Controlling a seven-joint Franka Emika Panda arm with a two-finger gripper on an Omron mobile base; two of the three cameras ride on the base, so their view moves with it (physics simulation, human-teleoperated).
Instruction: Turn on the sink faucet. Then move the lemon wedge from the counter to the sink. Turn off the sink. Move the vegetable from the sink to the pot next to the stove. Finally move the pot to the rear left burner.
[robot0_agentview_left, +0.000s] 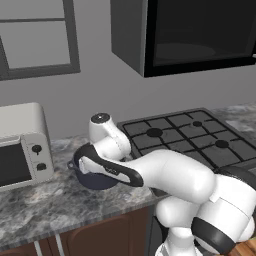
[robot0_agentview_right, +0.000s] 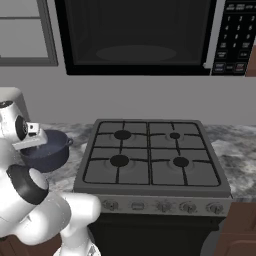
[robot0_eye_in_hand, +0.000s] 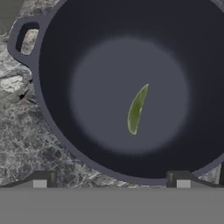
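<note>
The dark marbled counter (robot0_agentview_left: 60, 200) holds a white toaster oven (robot0_agentview_left: 20, 145) at its left end and the black stove (robot0_agentview_right: 150, 150) on its right. Between them sits the dark blue pot (robot0_agentview_right: 50, 152), just beside the stove. My gripper (robot0_eye_in_hand: 111, 180) hangs over the pot, fingers spread wide, holding nothing. The little green lemon wedge (robot0_eye_in_hand: 136, 109) lies on the pot's bottom.

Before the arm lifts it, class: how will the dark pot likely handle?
The pot looks rigid and wide-based, so probably stable, not tippy. Its loop handle offers a grip. The light wedge inside may slide around.
</note>
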